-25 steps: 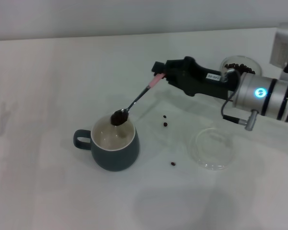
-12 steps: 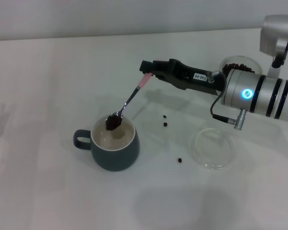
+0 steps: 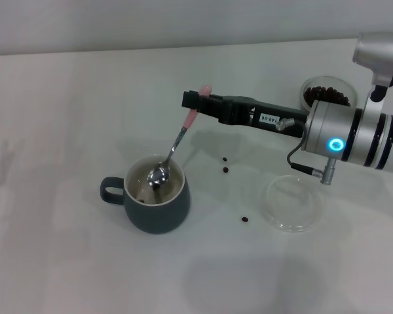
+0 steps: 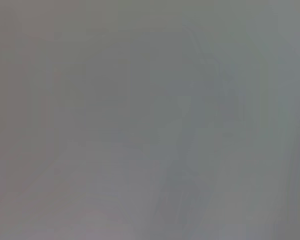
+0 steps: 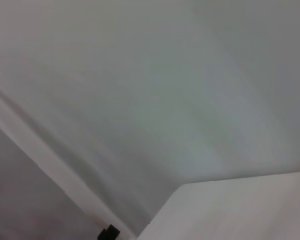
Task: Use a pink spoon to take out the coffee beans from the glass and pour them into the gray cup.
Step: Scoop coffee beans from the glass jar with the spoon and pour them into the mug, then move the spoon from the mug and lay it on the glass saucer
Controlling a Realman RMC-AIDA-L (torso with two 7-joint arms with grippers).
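Observation:
In the head view my right gripper (image 3: 195,103) is shut on the pale pink handle of the pink spoon (image 3: 173,148). The spoon slants down steeply, and its silver bowl sits tipped inside the gray cup (image 3: 154,196), with a few coffee beans (image 3: 141,193) on the cream inside. The glass (image 3: 325,93) with dark beans stands at the far right, behind my right arm. Three loose beans (image 3: 225,169) lie on the table between cup and arm. The left gripper is out of view, and the wrist views show only blank pale surfaces.
A shallow clear glass dish (image 3: 291,202) lies right of the cup, in front of my right arm. The white table (image 3: 65,118) stretches to the left and toward the front edge.
My right gripper moved left and rolled, tipping the spoon from a gentler slant at the cup's mouth to steeply down. The beans have left the spoon's bowl, and a few now lie inside the cup.

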